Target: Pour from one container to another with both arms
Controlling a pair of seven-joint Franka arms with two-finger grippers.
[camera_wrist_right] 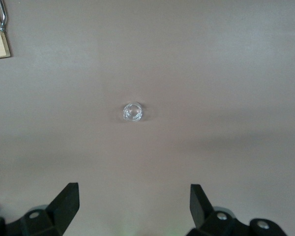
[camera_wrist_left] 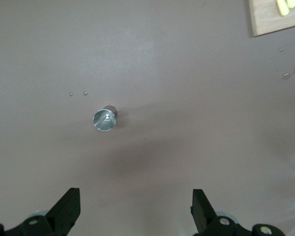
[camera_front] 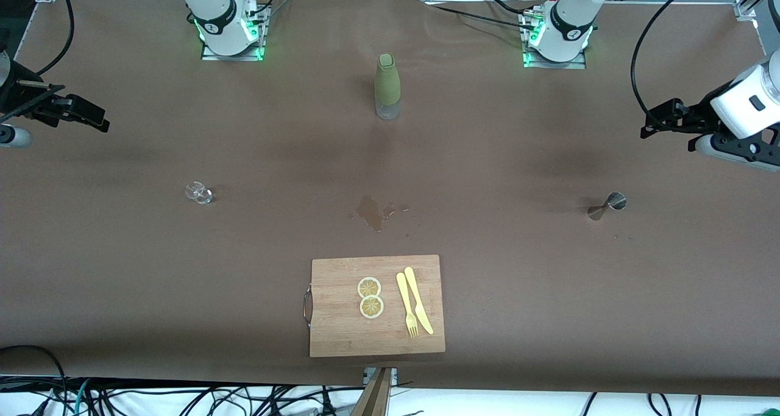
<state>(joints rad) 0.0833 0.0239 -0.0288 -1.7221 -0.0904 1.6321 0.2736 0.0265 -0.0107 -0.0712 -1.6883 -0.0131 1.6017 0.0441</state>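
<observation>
Currently both grippers hang high, jaws wide, holding nothing. Left gripper (camera_wrist_left: 135,211) is above bare table near its own end, the small steel double-cone jigger (camera_wrist_left: 104,120) standing below and ahead of its fingertips. Right gripper (camera_wrist_right: 132,209) likewise, the small clear glass cup (camera_wrist_right: 132,112) ahead of it. To grasp well: descend straight, centre each vessel between the fingers, close gently; both look light and easily tipped.

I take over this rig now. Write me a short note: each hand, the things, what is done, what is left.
Left hand: open, empty, up over the table's left-arm end.
Right hand: open, empty, over the right-arm end.
Metal jigger stands below the left hand, small glass below the right, bottle between the bases.
Done: nothing grasped.
Left: pick up both containers and pour.
</observation>
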